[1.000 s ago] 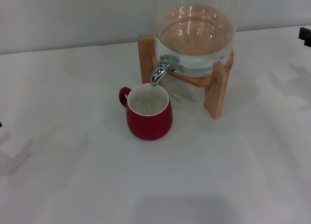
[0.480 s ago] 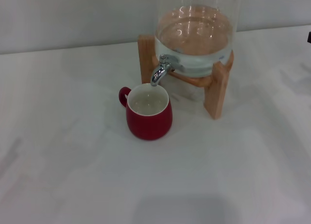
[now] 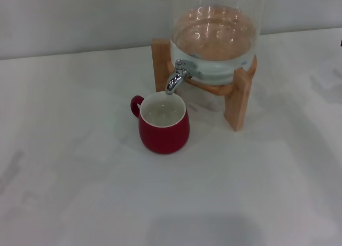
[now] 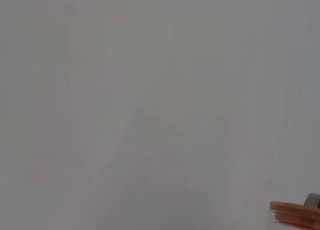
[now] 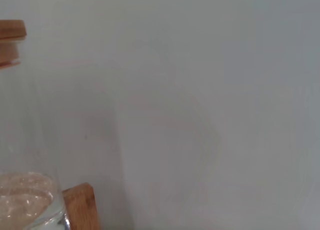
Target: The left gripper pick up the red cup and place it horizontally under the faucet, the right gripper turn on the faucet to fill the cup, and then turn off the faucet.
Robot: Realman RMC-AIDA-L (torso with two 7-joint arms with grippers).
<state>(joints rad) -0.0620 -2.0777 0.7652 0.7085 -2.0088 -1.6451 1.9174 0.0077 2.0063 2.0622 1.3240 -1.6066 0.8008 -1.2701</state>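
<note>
The red cup [image 3: 164,127] stands upright on the white table, its white inside showing clear water and its handle pointing to the left. The chrome faucet [image 3: 176,78] hangs just above the cup's far rim, and no stream runs from it. It is fitted to the glass dispenser [image 3: 214,38], which holds water and rests on a wooden stand [image 3: 239,99]. Neither gripper shows in any view. The right wrist view shows the dispenser's glass wall [image 5: 25,200] and a stand leg [image 5: 81,206].
The white table [image 3: 80,176] stretches around the cup, with a pale wall behind it. The left wrist view shows mostly wall and the wooden lid [image 4: 295,212] of the dispenser at one corner. The right wrist view also catches the lid [image 5: 10,33].
The black tip of the right gripper at the head view's right edge has drawn out of the picture. A dark bit at the left edge is gone too. Cup and faucet are unmoved.
</note>
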